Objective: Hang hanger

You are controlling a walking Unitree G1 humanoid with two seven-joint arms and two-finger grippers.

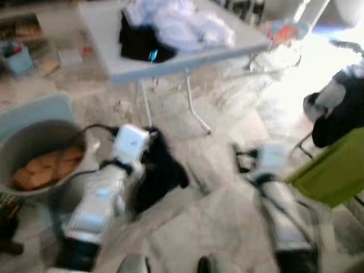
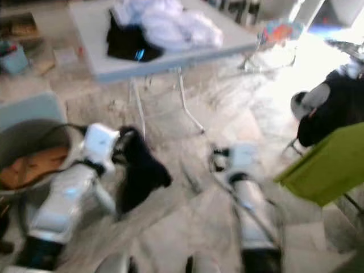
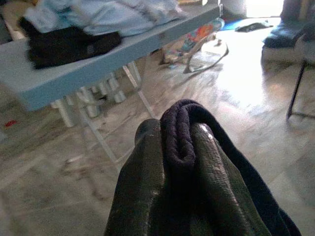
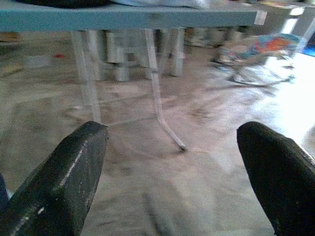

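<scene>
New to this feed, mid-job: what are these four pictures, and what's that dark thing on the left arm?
You are looking through a humanoid robot's cameras. Two pictures come from its head, looking down at its silver arms; two come from its wrists, along each end effector's black fingers. The left end effector is shut on a dark garment that hangs from it. The right end effector is open, holding nothing. Ahead stands a folding table piled with white and black clothes. A grey basket sits at the robot's left.

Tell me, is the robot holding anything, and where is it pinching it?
The left gripper is shut on a dark cloth, pinching a folded edge while the rest hangs down. The right gripper is open, holding nothing.
</scene>
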